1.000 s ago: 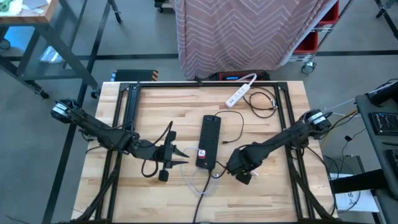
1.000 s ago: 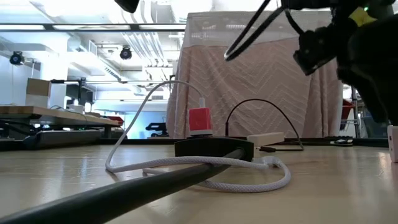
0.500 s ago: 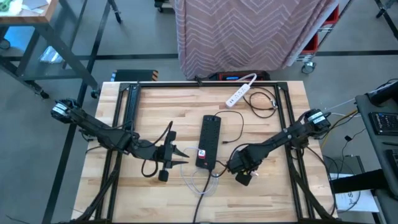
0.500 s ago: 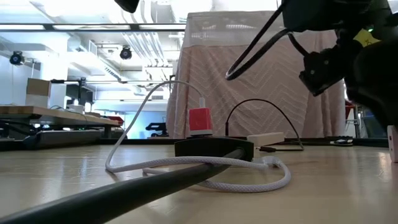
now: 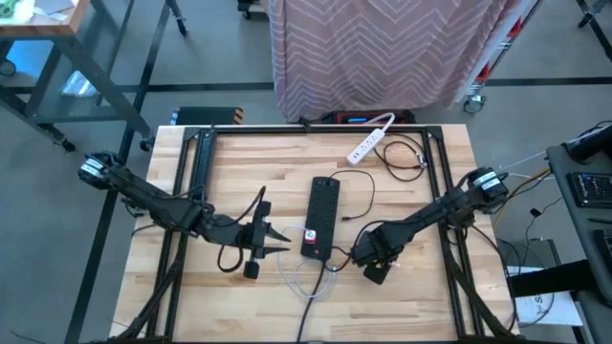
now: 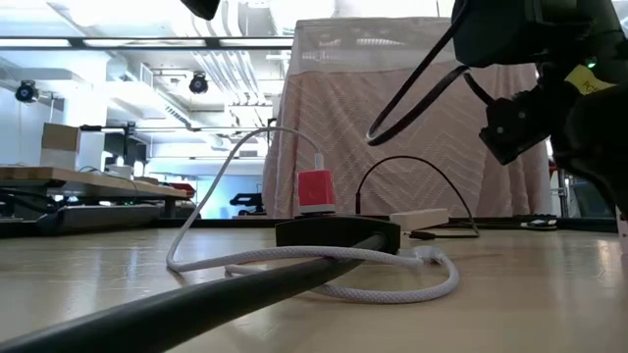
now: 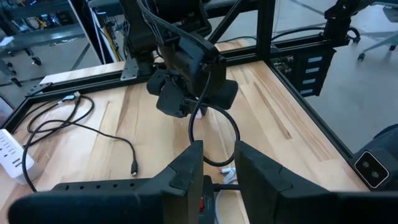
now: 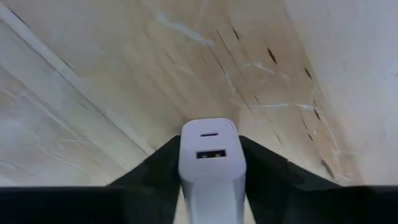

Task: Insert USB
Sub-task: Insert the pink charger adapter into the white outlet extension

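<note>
Left gripper (image 5: 277,241) hovers over the tabletop (image 5: 402,296) left of the black power strip (image 5: 321,216), fingers slightly parted and empty. A red plug (image 5: 310,236) sits in the strip's near end, a white cable (image 6: 324,267) looped beside it. Toward the right edge, the right gripper (image 8: 211,163) clamps a white charger block (image 8: 209,162), its end showing two USB ports.

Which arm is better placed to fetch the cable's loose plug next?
Left, probably. The right gripper is shut on a white USB charger, ports facing outward. The left gripper is open and empty beside the white USB cable.
</note>
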Robot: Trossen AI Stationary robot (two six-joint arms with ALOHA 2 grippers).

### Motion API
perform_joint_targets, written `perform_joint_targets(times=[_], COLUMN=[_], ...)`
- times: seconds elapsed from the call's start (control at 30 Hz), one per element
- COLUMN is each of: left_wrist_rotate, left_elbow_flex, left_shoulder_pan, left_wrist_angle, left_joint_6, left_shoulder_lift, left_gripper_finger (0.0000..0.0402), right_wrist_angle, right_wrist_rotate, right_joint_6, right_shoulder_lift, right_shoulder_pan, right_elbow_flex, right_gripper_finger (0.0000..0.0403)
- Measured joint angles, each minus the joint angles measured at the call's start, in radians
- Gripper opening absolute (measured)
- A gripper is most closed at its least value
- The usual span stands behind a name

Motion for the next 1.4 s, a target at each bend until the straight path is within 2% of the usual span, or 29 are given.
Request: perform_joint_targets(times=[0.4,0.6,0.9,1.07,1.23,1.4], left_wrist_rotate=[0.0,0.0,0.0,0.0,0.0,0.0], left_elbow_flex=[0.0,0.0,0.0,0.0,0.0,0.0], left_shoulder_pan=[0.0,0.0,0.0,0.0,0.0,0.0], left_wrist_angle=[0.0,0.0,0.0,0.0,0.001,0.0], left_joint_6=[0.0,0.0,0.0,0.0,0.0,0.0], left_shoulder_lift=[0.0,0.0,0.0,0.0,0.0,0.0], left_gripper_finger=[0.0091,0.0099,0.0112,0.012,0.0124,0.0118], right_wrist_angle=[0.001,0.001,-0.002,0.012,0.112,0.343], right_wrist_rotate=[0.01,0.121,0.197,0.276,0.372,0.433], right_joint_6=[-0.035,-0.072,-0.156,-0.209,-0.259,-0.346], right_shoulder_lift=[-0.003,-0.004,-0.004,-0.011,-0.015,-0.015], right_shoulder_pan=[0.01,0.002,0.005,0.053,0.116,0.17], right_elbow_flex=[0.1,0.168,0.263,0.287,0.277,0.241], right_gripper_finger=[0.0099,0.0099,0.0099,0.0099,0.0099,0.0099])
